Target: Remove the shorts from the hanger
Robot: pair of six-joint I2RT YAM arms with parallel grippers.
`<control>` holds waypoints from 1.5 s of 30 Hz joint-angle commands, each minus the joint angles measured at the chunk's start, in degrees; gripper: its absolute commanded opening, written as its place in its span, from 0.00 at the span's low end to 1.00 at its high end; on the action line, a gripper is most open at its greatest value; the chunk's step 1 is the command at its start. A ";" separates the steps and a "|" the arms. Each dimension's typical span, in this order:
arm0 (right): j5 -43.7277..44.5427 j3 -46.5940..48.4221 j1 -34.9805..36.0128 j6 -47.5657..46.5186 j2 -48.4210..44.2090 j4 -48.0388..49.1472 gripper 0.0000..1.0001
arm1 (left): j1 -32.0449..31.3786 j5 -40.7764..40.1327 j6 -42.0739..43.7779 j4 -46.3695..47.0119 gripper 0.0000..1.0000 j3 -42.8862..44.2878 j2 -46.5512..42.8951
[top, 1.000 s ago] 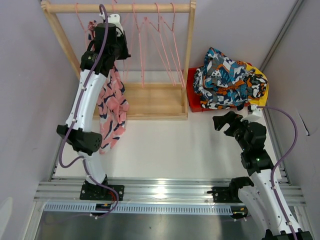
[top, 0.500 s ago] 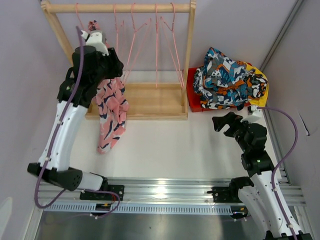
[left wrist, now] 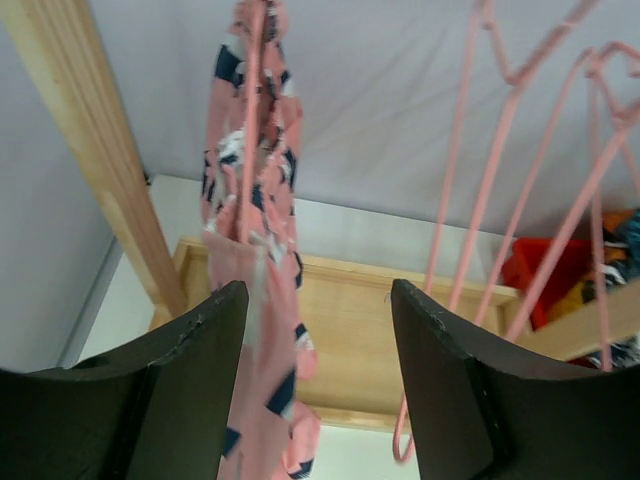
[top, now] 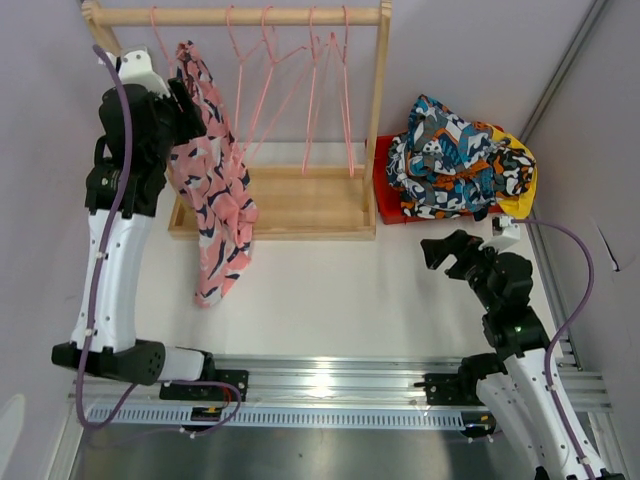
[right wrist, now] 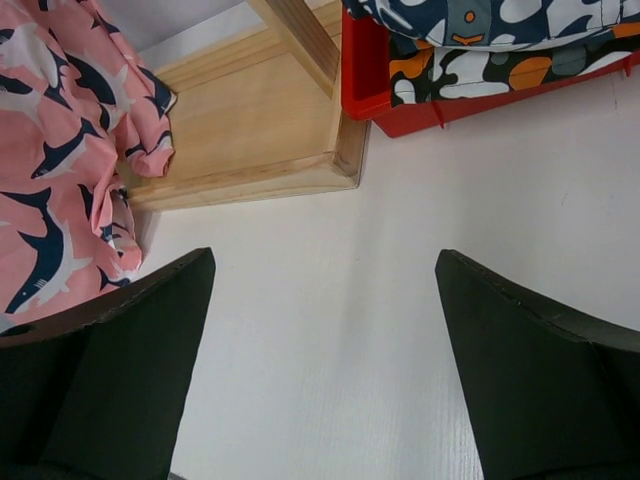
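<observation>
Pink shorts [top: 212, 170] with dark and white marks hang from the leftmost pink hanger [top: 160, 35] on the wooden rack [top: 240, 16], and their lower end trails onto the table. My left gripper [top: 188, 102] is open just left of their top and holds nothing. In the left wrist view the shorts [left wrist: 252, 210] hang beyond the left finger [left wrist: 190, 345], draped on the hanger wire [left wrist: 250, 110]. My right gripper [top: 446, 254] is open over the bare table at the right; the right wrist view shows it [right wrist: 325, 265] empty, with the shorts [right wrist: 55, 200] at the far left.
Several empty pink hangers [top: 310, 60] dangle from the rod over the rack's wooden base [top: 300, 205]. A red bin [top: 386, 190] right of the rack holds a pile of patterned and yellow shorts [top: 460, 160]. Grey walls close in on both sides.
My left gripper has opened and swung left, away from the rod and hangers. The pink shorts have stayed in about the same place and hang spread on their hanger. The right arm has barely moved.
</observation>
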 commanded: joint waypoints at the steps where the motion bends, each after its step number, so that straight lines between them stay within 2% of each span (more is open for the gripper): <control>1: 0.70 -0.28 0.29 -0.48 -0.99 -0.09 0.99 | 3.54 -0.54 0.61 0.30 0.66 4.72 2.71; 7: 0.62 -1.25 0.29 -0.39 -1.17 0.34 1.00 | 6.00 -0.11 1.49 -1.55 0.66 13.41 9.74; 20: 0.97 -1.96 0.29 -1.01 -1.08 0.08 1.00 | 7.15 0.52 0.87 -3.31 0.63 21.15 19.33; 22: 0.97 -1.96 0.29 -0.92 -1.08 0.08 1.00 | 7.15 0.26 0.96 -3.66 0.57 21.77 20.73; 25: 1.06 -2.13 0.29 -1.01 -1.08 0.08 1.00 | 7.15 -0.19 0.96 -4.54 0.43 23.27 21.88; 27: 0.97 -2.13 0.29 -1.01 -1.08 0.17 0.99 | 7.15 -0.27 0.79 -4.63 0.16 23.27 22.32; 28: 0.97 -2.31 0.29 -1.01 -1.08 0.17 0.99 | 7.15 -0.27 0.70 -4.54 0.06 23.70 22.32; 29: 0.97 -2.40 0.38 -1.01 -1.08 -0.01 1.00 | 7.15 -0.10 0.61 -4.71 0.00 23.79 22.49; 35: 0.62 -2.13 0.38 -1.10 -1.26 -0.01 0.99 | 7.15 3.76 1.40 -6.03 0.00 28.71 22.76; 41: 0.00 -2.04 0.38 -1.01 -1.43 0.96 1.00 | 7.15 7.02 1.66 -5.67 0.00 33.35 17.14; 45: -0.44 -1.26 0.38 -0.84 -1.61 1.40 0.99 | 7.15 8.42 1.66 -6.12 0.00 31.54 12.66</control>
